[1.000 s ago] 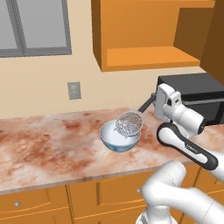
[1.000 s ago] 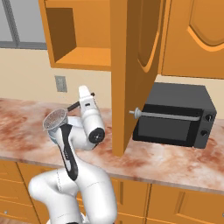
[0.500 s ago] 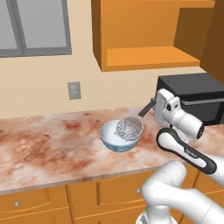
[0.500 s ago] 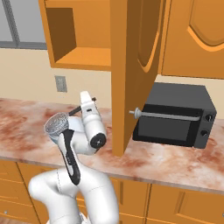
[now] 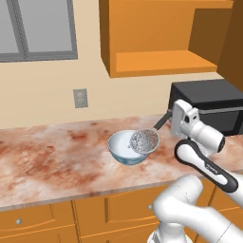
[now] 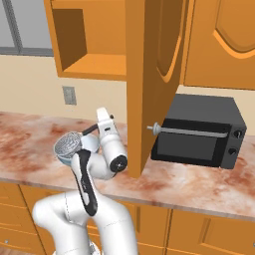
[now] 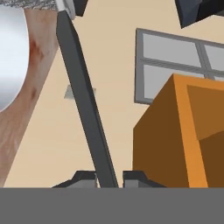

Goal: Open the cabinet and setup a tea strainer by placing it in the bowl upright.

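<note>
The strainer's (image 5: 144, 141) thin black handle is clamped between the jaws of the gripper (image 7: 109, 178). In the hand view the two dark fingertips (image 7: 83, 178) are seen pressed close on either side of the handle, with only its width left between them. From there the handle runs up and away toward the bowl (image 7: 11, 52), whose pale curved wall is seen at the upper left of that view.

In the left base view the strainer's silver mesh basket is seen at the right part of the bowl (image 5: 124, 147), partly inside the rim and tilted, with the handle slanting up and to the right toward the gripper (image 5: 167, 118). Whether the mesh touches the bowl's inner wall cannot be told. The bowl stands on the marbled counter (image 5: 57, 161), just left of the black microwave (image 5: 209, 102).

In the right base view the strainer (image 6: 67, 145) is seen over the bowl (image 6: 89, 144), which is largely hidden behind the arm, and the handle leads to the gripper (image 6: 99, 128).

The cabinet (image 6: 92, 45) stands open: its door (image 6: 154, 74) is swung out toward the camera, edge on, and a bare orange shelf is seen inside. The cabinet (image 5: 156, 38) hangs above and to the right of the bowl in the left base view. A grey wall outlet (image 5: 80, 98) is set on the wall behind the counter.
</note>
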### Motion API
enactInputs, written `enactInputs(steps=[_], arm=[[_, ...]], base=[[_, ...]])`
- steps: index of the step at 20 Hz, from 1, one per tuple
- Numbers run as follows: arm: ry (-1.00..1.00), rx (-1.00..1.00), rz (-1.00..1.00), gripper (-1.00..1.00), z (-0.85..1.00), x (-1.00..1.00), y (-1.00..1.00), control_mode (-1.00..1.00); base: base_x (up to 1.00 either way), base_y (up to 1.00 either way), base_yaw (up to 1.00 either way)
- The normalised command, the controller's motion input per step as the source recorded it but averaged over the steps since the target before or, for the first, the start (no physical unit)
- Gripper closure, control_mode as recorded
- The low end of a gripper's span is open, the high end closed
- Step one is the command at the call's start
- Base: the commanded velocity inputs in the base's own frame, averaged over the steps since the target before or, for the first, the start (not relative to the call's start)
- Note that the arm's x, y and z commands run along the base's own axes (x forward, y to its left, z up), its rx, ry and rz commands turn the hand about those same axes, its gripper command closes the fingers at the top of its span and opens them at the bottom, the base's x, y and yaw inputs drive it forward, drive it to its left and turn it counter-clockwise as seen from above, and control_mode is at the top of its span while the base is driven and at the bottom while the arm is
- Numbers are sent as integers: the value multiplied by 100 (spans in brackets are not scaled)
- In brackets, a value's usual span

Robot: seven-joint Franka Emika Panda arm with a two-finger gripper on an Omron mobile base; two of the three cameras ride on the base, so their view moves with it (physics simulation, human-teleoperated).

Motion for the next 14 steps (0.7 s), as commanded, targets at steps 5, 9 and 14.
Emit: enactInputs(steps=[5,9,14], arm=[[0,11,0,100,-19,1,14,-100],[0,15,0,100,-16,0,16,-100],[0,20,0,100,-21,0,19,-100]], base=[[0,0,0],[0,0,0],[0,0,0]])
